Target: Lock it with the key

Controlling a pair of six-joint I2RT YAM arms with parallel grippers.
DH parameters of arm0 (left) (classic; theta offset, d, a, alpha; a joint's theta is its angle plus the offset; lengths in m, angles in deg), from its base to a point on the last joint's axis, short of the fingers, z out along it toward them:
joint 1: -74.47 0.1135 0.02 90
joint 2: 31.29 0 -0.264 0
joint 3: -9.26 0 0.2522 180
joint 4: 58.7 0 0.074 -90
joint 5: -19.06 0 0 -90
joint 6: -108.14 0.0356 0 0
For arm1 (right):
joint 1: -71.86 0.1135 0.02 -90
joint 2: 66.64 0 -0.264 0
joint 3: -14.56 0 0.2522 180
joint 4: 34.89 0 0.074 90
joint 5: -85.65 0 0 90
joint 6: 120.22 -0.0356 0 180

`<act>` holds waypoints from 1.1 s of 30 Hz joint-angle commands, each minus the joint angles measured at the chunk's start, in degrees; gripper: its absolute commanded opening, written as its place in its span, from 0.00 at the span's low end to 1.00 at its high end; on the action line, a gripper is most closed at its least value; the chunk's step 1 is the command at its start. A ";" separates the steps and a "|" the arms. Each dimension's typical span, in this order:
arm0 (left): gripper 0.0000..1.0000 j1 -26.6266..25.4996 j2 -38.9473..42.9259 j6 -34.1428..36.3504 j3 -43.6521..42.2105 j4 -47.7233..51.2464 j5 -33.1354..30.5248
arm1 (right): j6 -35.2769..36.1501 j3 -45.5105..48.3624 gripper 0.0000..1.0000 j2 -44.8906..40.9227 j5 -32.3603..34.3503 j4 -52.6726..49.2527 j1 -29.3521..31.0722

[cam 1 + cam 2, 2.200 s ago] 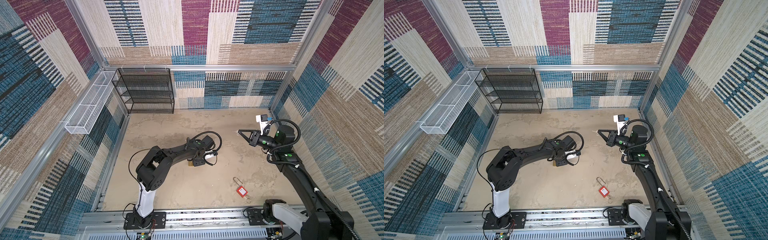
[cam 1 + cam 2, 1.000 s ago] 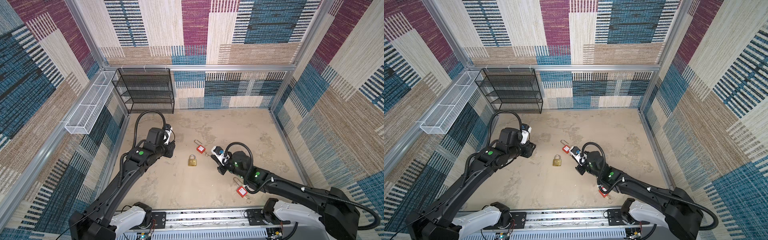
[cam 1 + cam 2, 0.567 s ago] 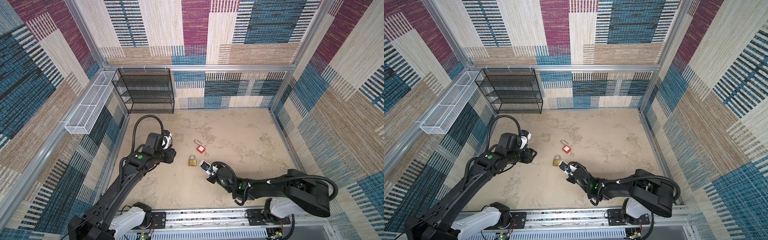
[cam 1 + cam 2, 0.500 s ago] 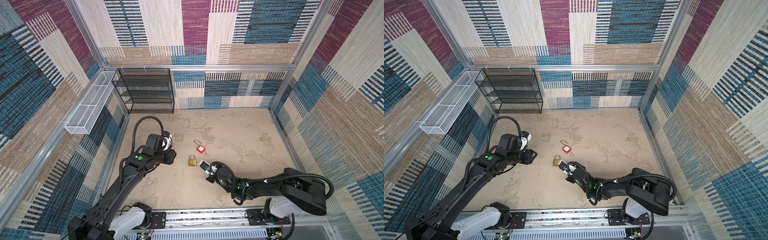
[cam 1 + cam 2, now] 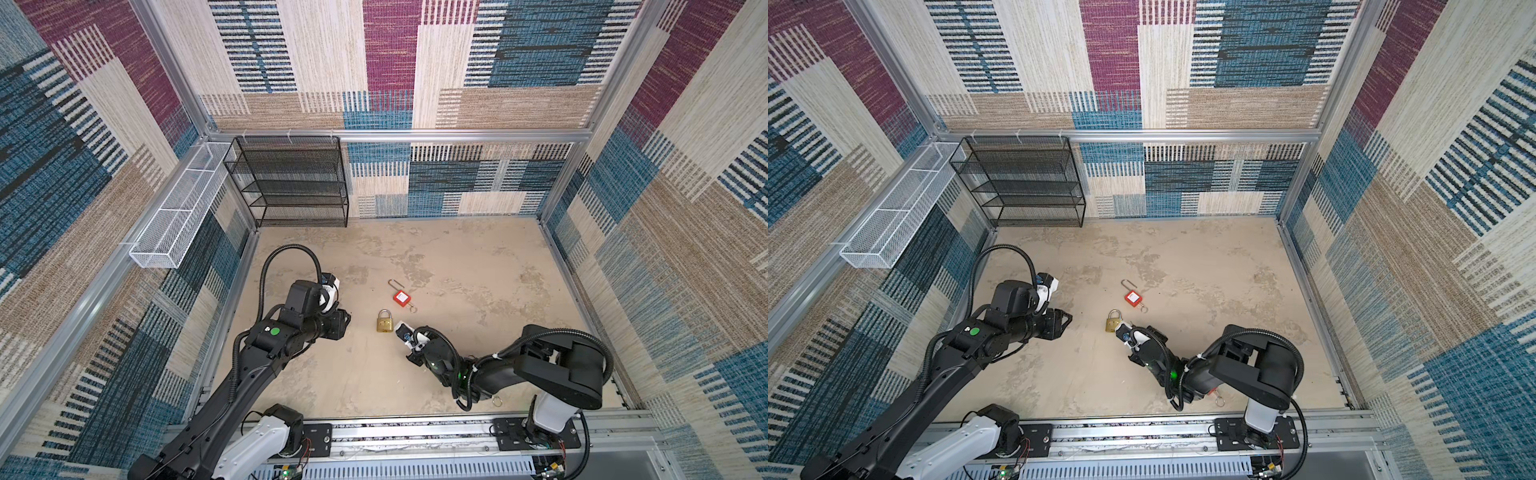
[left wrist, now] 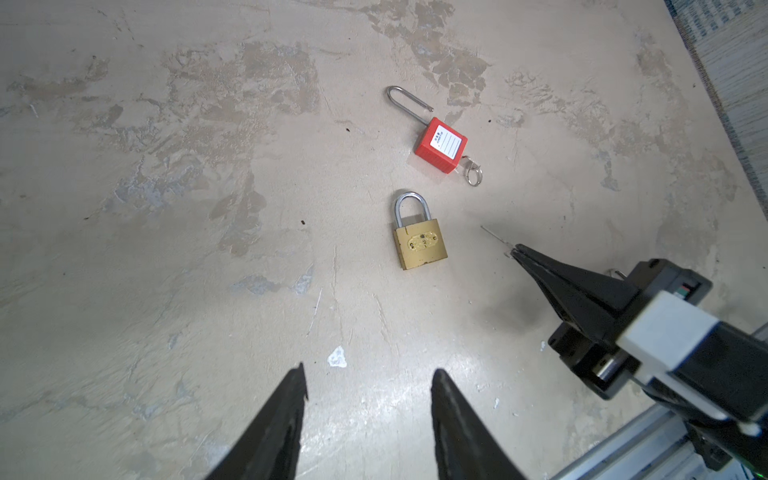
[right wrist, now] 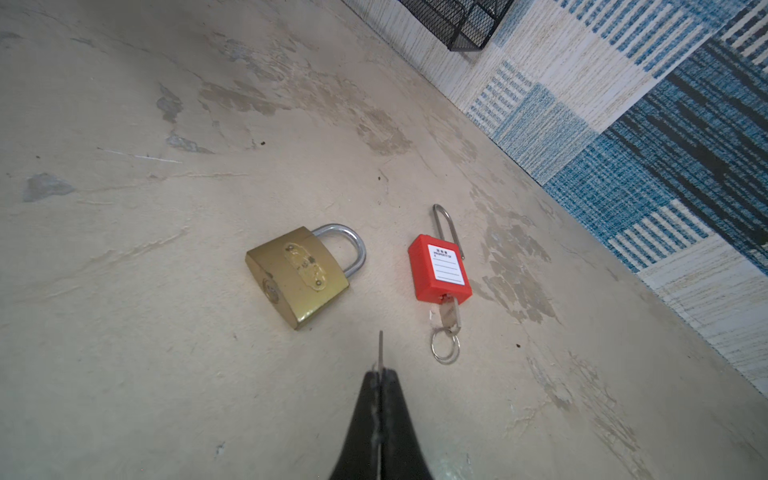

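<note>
A brass padlock point(image 5: 385, 323) point(image 5: 1113, 322) lies flat mid-floor with its shackle closed, and its keyhole end faces my right gripper point(image 7: 380, 374). That gripper is shut on a key, whose thin metal blade point(image 7: 380, 349) point(image 6: 494, 237) sticks out of the fingertips edge-on. The blade stops a short way off the padlock point(image 7: 297, 276) without touching it. My left gripper point(image 6: 370, 374) point(image 5: 345, 322) hovers open and empty to the left of the padlock point(image 6: 419, 243), pointing at it. In both top views the right gripper point(image 5: 399, 326) point(image 5: 1119, 328) sits low, just right of the lock.
A red padlock point(image 5: 401, 297) point(image 7: 440, 268) with an open long shackle lies just behind the brass one, a key and ring in its base. Another key ring point(image 5: 496, 400) shows under the right arm. A black wire shelf point(image 5: 291, 183) stands at the back left, with a white mesh basket point(image 5: 178, 216) on the left wall.
The right gripper has come down and moved left and toward the front with the key, ending up close to the brass padlock's base. The left gripper has risen, moved well to the left and turned and stays open.
</note>
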 commanded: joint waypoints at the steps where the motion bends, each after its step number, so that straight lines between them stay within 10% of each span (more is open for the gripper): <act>1: 0.50 0.18 0.31 -1.92 -0.30 -0.78 0.52 | 1.17 -0.89 0.00 2.67 1.83 6.77 -0.02; 20: 0.50 0.27 -2.17 -2.25 -1.82 -3.89 2.43 | 2.73 -6.58 0.01 11.57 2.64 5.70 -1.46; 33: 0.50 0.27 -1.13 -4.08 -2.40 -3.14 3.31 | -0.22 -6.67 0.46 8.33 0.69 1.18 -1.50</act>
